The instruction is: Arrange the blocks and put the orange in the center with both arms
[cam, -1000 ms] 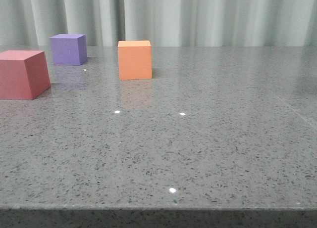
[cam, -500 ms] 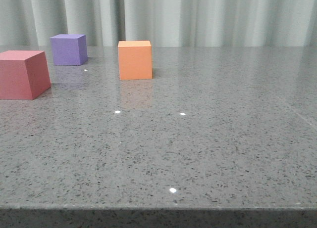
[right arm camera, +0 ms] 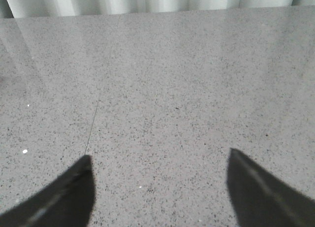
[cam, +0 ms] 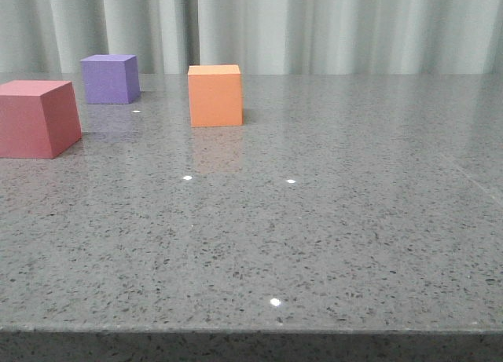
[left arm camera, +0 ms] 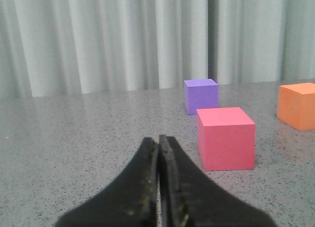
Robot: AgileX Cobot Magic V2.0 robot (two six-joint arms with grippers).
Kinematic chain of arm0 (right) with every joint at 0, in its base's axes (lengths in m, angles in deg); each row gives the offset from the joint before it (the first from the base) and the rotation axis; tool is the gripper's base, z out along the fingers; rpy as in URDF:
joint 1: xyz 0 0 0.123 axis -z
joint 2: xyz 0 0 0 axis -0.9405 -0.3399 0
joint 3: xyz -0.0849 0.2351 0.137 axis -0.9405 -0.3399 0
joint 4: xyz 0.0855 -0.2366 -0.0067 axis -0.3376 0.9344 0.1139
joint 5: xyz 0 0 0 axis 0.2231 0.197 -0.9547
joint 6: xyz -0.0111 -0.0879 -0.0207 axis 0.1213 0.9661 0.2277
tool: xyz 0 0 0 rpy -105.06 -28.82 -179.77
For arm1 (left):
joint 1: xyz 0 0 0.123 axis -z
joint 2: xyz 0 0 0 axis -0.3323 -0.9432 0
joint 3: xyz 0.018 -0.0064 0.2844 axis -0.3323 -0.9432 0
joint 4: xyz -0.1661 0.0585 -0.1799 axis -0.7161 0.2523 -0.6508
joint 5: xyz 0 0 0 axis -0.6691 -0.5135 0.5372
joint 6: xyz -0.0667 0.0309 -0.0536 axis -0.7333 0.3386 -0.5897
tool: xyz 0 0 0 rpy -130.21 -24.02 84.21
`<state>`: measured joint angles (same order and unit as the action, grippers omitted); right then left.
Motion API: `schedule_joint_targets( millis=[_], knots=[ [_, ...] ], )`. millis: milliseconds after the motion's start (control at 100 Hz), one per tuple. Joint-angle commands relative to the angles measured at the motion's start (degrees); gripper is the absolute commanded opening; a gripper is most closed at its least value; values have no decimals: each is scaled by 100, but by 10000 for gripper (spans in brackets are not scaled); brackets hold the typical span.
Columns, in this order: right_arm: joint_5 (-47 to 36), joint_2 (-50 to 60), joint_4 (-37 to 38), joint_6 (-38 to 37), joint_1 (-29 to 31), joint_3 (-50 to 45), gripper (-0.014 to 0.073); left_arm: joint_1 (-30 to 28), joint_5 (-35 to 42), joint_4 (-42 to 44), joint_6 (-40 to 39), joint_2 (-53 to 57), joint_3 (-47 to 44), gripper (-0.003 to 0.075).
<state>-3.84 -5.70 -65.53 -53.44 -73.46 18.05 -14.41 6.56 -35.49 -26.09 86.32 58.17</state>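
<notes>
Wrist views alone with the claws: left claw (left arm camera: pixel 158 143) closed and empty, right claw (right arm camera: pixel 160 170) spread wide.

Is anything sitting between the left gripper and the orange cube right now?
Partly. In the left wrist view the shut left gripper faces the pink-red cube, nearest and slightly to one side; the orange cube lies farther off beyond it, the purple cube behind. A straight reach would likely skirt the pink-red cube.
</notes>
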Motion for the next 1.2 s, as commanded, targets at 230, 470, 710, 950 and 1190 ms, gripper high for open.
schedule_joint_targets(
  millis=[230, 470, 710, 950, 1190],
  knots=[
    [-519, -20, 113, 54, 26, 146, -65, -25, 449, -200, -14, 178, -223, -19],
    [-519, -20, 113, 54, 26, 146, -67, -25, -42, -1047, -14, 138, 385, -19],
    [-519, -20, 113, 54, 26, 146, -67, -25, -1732, -1228, -14, -654, 2262, -19],
    [-519, -25, 113, 54, 26, 146, -67, -25, -3744, -1228, -14, -2471, 4388, -19],
    [-519, -25, 113, 54, 26, 146, -67, -25, -5121, -1465, -14, -4070, 5859, -19]
  ],
)
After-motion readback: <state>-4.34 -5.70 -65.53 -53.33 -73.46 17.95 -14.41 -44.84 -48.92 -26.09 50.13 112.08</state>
